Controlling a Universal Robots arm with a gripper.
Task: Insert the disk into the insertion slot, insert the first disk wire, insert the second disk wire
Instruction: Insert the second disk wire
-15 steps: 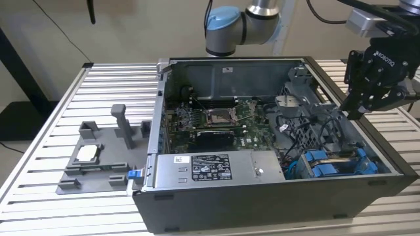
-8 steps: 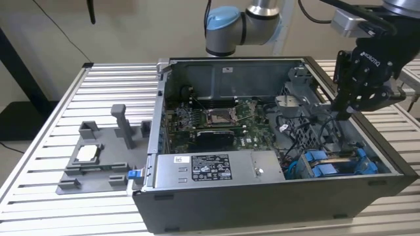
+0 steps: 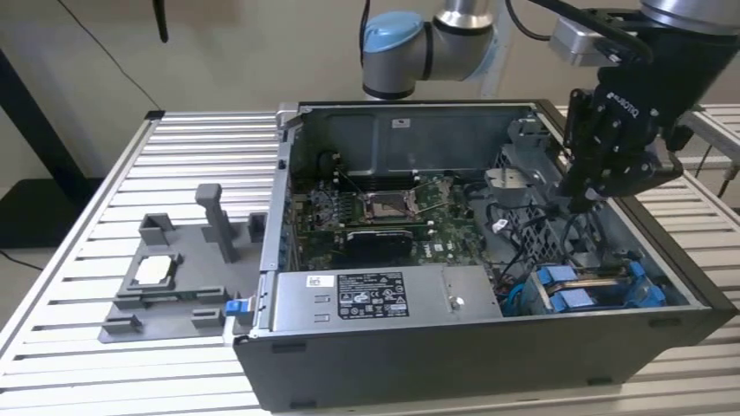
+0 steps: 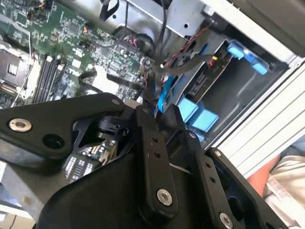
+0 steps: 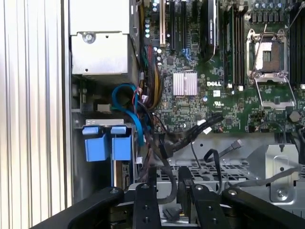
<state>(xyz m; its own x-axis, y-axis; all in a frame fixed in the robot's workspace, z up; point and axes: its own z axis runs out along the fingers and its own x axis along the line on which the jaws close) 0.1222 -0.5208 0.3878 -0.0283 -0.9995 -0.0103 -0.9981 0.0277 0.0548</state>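
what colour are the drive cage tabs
The tabs are bright blue, clearest in the first wrist view.

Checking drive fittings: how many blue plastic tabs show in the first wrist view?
2. One blue tab and the other sit side by side, next to the blue cable; more may be hidden.

Black claw [image 3: 574,204] — silver arm [image 3: 465,12], seemingly blue-capped joint [image 3: 391,39]
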